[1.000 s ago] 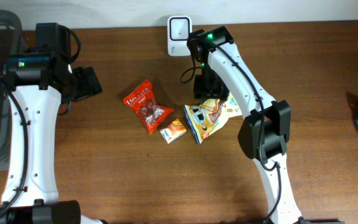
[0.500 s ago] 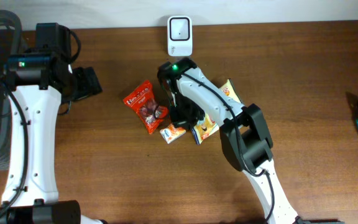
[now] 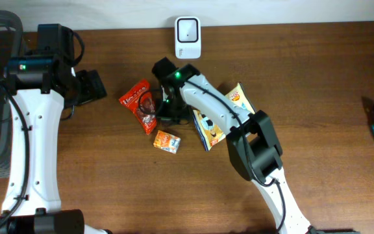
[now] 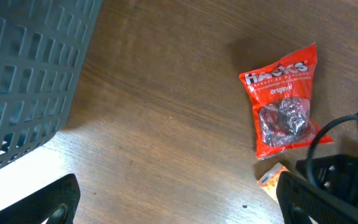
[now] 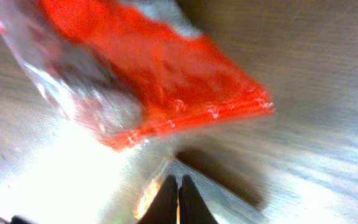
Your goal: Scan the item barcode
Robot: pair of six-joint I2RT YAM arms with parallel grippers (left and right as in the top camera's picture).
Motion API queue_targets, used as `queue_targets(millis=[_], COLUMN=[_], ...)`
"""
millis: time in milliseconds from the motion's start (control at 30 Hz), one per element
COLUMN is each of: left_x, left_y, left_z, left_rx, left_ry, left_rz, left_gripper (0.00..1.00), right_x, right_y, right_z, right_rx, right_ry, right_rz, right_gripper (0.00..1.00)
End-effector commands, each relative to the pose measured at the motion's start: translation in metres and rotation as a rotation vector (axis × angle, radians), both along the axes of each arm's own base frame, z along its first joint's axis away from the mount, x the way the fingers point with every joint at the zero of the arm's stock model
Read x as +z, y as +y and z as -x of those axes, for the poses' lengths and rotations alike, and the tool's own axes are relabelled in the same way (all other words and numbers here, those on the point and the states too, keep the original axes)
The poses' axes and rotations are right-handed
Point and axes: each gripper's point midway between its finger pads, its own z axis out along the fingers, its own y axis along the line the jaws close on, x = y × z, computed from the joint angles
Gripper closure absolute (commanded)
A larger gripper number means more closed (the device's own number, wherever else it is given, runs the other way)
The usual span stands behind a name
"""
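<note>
Nearest on the worktop (image 3: 317, 78), a small orange packet (image 3: 166, 141) lying flat, with a yellow snack bag (image 3: 214, 127) just right of it, partly under the right arm. Further back, the red snack bag (image 3: 137, 104) flat on the wood, the right tool (image 5: 178, 190) at its right edge, fingers pressed together with nothing seen between them; off to the left, the left tool (image 4: 178, 186) spread wide and empty beside a dark basket (image 4: 30, 74). Farthest, at the back edge, the white scanner (image 3: 187, 29), apart from every packet.
</note>
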Motion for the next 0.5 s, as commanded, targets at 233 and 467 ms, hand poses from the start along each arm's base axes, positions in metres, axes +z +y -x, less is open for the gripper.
queue_targets(millis=[233, 467], left_x=[0.002, 0.002], left_y=[0.002, 0.002], left_z=[0.0, 0.001], left_rx=[-0.002, -0.002], left_ry=[-0.005, -0.004], left_rz=[-0.01, -0.01], left_gripper=[0.01, 0.01], right_x=[0.007, -0.023], right_y=[-0.042, -0.001], right_z=[0.096, 0.049], right_rx=[0.319, 0.222], right_ry=[0.206, -0.054], right_rz=[0.245, 0.197], right_gripper=[0.96, 0.96])
